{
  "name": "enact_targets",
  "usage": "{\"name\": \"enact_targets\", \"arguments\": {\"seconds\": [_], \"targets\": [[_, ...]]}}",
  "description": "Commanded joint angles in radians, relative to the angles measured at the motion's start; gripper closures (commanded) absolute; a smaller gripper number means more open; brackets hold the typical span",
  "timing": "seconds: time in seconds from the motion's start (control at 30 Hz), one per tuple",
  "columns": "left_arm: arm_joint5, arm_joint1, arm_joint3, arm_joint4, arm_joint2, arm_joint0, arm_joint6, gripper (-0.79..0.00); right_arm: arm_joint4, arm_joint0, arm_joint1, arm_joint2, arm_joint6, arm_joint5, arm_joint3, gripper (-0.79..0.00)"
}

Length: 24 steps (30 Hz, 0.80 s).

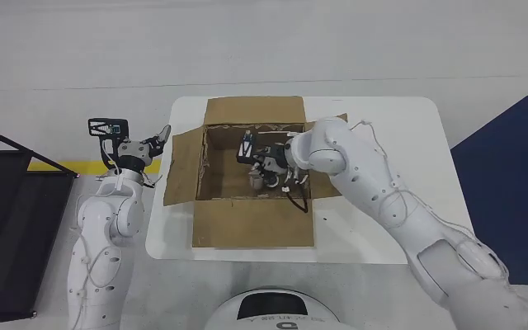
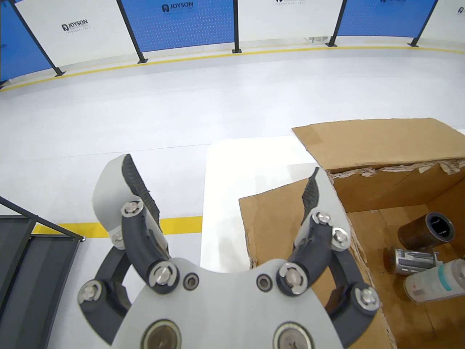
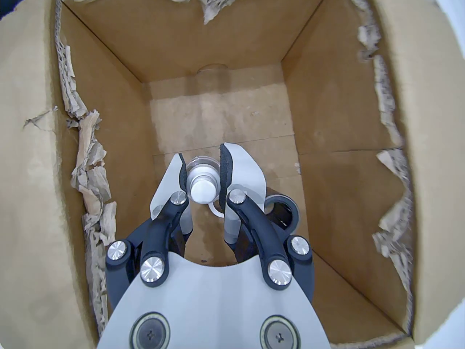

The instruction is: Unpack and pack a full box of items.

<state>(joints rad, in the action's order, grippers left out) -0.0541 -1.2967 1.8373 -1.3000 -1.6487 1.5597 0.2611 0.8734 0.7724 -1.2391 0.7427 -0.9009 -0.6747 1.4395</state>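
Lettered fence panels; white table; open cardboard box, bottle inside is clamped by right gripper; left gripper is spread wide, empty.

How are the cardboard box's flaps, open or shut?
Open. The cardboard box has its flaps spread outward, leaving its inside exposed from above.

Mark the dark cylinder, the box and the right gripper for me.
dark cylinder [image 2: 414,235], left wrist view, on its curved side.
box [image 3: 218,34], right wrist view, on an inner wall.
right gripper [image 3: 202,158], right wrist view, midway between its fingertips.
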Motion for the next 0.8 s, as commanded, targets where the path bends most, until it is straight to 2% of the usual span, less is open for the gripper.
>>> {"name": "enact_targets", "arguments": {"seconds": [0.0, 0.23, 0.37, 0.57, 0.77], "targets": [[0.0, 0.0, 0.0, 0.0, 0.0, 0.0, 0.0, -0.785, 0.025, 0.036, 0.017, 0.045, 0.008, 0.01, 0.064, 0.0], [0.0, 0.0, 0.0, 0.0, 0.0, 0.0, 0.0, -0.785, 0.136, 0.193, 0.075, 0.212, 0.054, 0.054, 0.287, 0.0], [0.0, 0.0, 0.0, 0.0, 0.0, 0.0, 0.0, -0.785, 0.173, 0.267, 0.096, 0.283, 0.08, 0.059, 0.356, 0.0], [0.0, 0.0, 0.0, 0.0, 0.0, 0.0, 0.0, -0.785, 0.179, 0.295, 0.108, 0.32, 0.085, 0.051, 0.385, 0.0], [0.0, 0.0, 0.0, 0.0, 0.0, 0.0, 0.0, -0.785, 0.219, 0.323, 0.121, 0.395, 0.091, 0.111, 0.492, 0.0]]}}
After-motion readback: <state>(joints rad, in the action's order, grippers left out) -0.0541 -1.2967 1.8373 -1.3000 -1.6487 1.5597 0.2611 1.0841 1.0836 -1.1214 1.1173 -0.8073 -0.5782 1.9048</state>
